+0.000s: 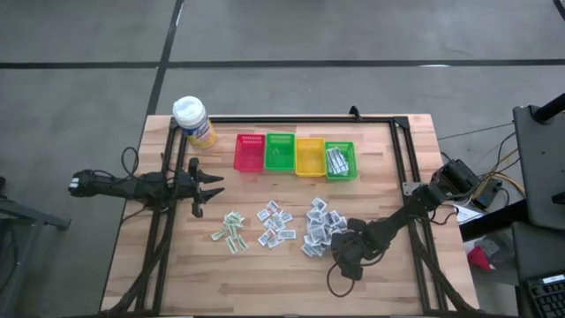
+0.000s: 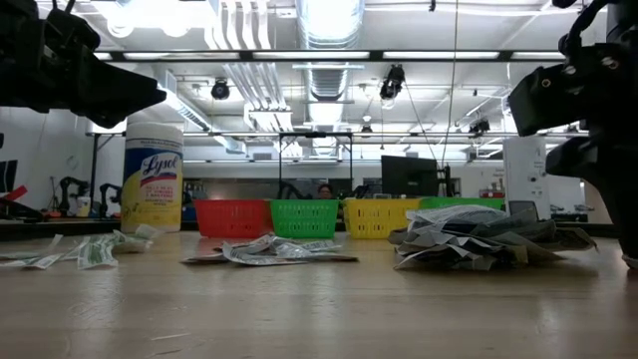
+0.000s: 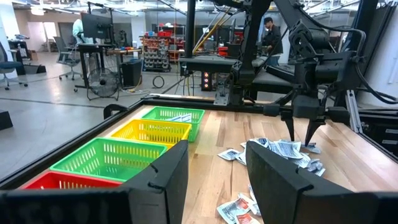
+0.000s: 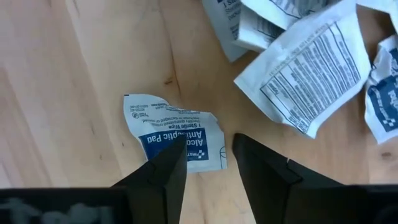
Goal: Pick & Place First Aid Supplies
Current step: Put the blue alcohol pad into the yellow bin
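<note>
**Right gripper low over a loose pad packet**

Nearest the right wrist camera: one alcohol pad packet (image 4: 177, 134), flat on the wood, edge creased, just apart from the pile. Right gripper (image 4: 208, 158) points down at it, fingers apart, straddling the packet's corner; contact cannot be told. Seen from above, this gripper (image 1: 346, 256) sits at the near edge of the right-hand pile (image 1: 320, 225).

Packets lie in three loose groups on the table (image 1: 265, 283): right pile, a middle scatter (image 1: 275, 223), a green-print group (image 1: 231, 230) to the left. More packets (image 1: 338, 160) rest in the right-end green basket (image 1: 340, 177).

Left gripper (image 1: 212, 187) hovers above the table near the bottle (image 1: 192, 119), jaws apart, holding nothing.
</note>
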